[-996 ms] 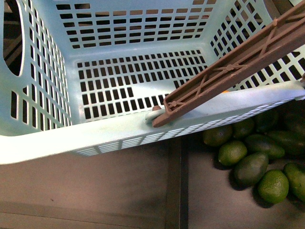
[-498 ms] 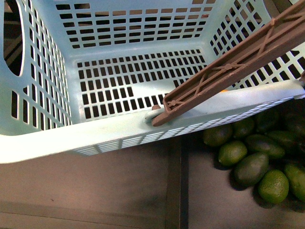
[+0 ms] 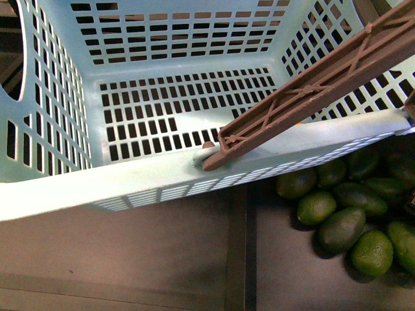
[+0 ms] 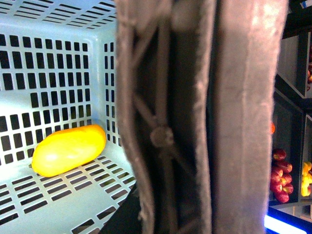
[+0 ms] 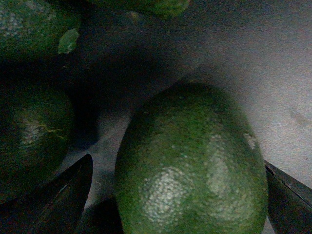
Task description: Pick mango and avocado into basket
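The light teal basket (image 3: 130, 181) hangs close in the front view, with its brown handle (image 3: 311, 84) slanting across its right side. Inside it, the left wrist view shows the yellow mango (image 4: 68, 149) lying on the slotted floor (image 4: 44, 195). My left gripper (image 4: 180, 204) is shut on the handle (image 4: 195, 117), which fills that view and hides the fingers. In the right wrist view a dark green avocado (image 5: 190, 161) sits between the open fingers (image 5: 63, 195) of my right gripper (image 5: 180, 204), on a grey bin floor.
Below the basket's right end, a dark bin holds several green fruits, among them a dark oval one (image 3: 342, 229) and rounder, lighter ones (image 3: 371, 253). Other green fruits (image 5: 29, 131) crowd beside the avocado. Shelves of red fruit (image 4: 280, 175) stand further off.
In the front view the basket has shifted slightly to the left and its handle end has risen a little. The green fruits in the bin have not moved.
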Available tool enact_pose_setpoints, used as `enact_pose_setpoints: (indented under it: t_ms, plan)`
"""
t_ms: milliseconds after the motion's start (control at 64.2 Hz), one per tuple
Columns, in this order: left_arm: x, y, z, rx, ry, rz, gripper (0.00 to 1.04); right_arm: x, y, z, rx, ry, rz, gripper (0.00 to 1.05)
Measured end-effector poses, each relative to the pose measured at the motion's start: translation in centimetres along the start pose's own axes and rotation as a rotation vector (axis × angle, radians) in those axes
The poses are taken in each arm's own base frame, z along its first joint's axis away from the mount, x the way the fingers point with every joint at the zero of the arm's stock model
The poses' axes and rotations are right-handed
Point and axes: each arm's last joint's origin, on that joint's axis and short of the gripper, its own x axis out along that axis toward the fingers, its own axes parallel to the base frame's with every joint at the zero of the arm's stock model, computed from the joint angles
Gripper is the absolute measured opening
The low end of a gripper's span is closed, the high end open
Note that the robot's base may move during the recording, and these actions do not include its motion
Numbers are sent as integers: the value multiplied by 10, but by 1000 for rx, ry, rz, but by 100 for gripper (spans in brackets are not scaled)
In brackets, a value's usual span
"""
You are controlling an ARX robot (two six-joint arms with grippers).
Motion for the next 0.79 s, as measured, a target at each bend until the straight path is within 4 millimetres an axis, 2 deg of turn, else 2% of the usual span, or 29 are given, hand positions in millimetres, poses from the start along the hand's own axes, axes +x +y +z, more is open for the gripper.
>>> enact_pose_setpoints:
  t_ms: [249, 436, 623, 794]
  plan:
    - [0, 0, 0, 0, 1, 0, 14, 0, -7, -5, -9, 5, -15, 57]
    - [0, 0, 0, 0, 0, 0, 14, -16, -15, -1, -34, -6, 4, 54]
    - [0, 0, 0, 0, 0, 0, 14, -56, -28, 19, -65, -90, 44, 53]
    - [0, 0, 0, 0, 1, 0, 14, -106, -43, 34, -109, -201, 93, 53]
